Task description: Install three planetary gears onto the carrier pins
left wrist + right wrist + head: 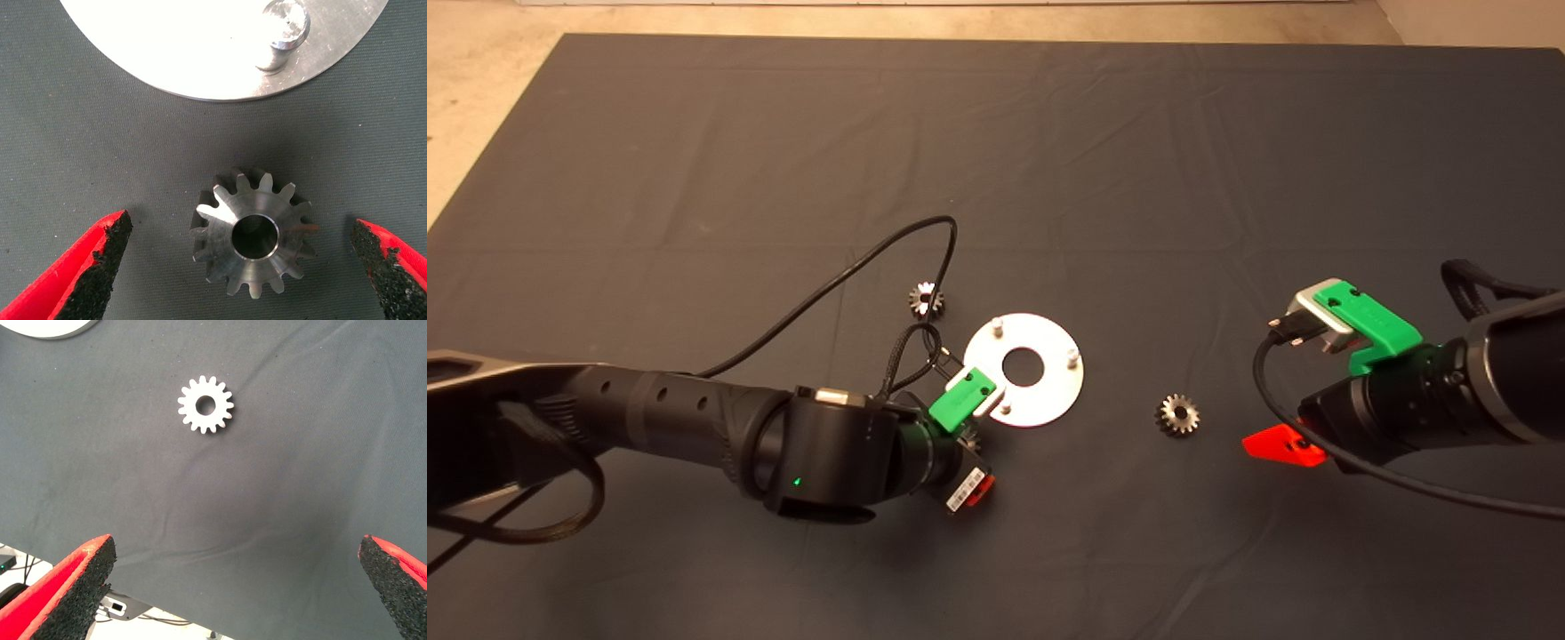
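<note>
The left gripper [243,267] hung low over the mat [694,133] near its front edge, fingers spread wide with one gear [253,233] lying flat between them, touched by neither pad (nothing was yet held). That gear lay just beside the disc's [1049,391] front-left rim, close to the nearest carrier pin [283,30].

To do this pick well, the jaws should probably close squarely across the tooth tips, keeping the gear level so its centre hole can be lowered straight over the pin; a skewed grip would likely jam the bore.

The right gripper [233,587] waited toward the right edge of the mat, also wide open and empty, with a second gear [1178,414] lying flat between it and the disc, well apart from both.

All three pins [1073,356] on the disc stood bare; no gear was mounted.

Farther back, the third gear [926,300] rested near the disc's left-rear side, beside a loop of the left arm's black cable [854,267].

No containers were in use.
</note>
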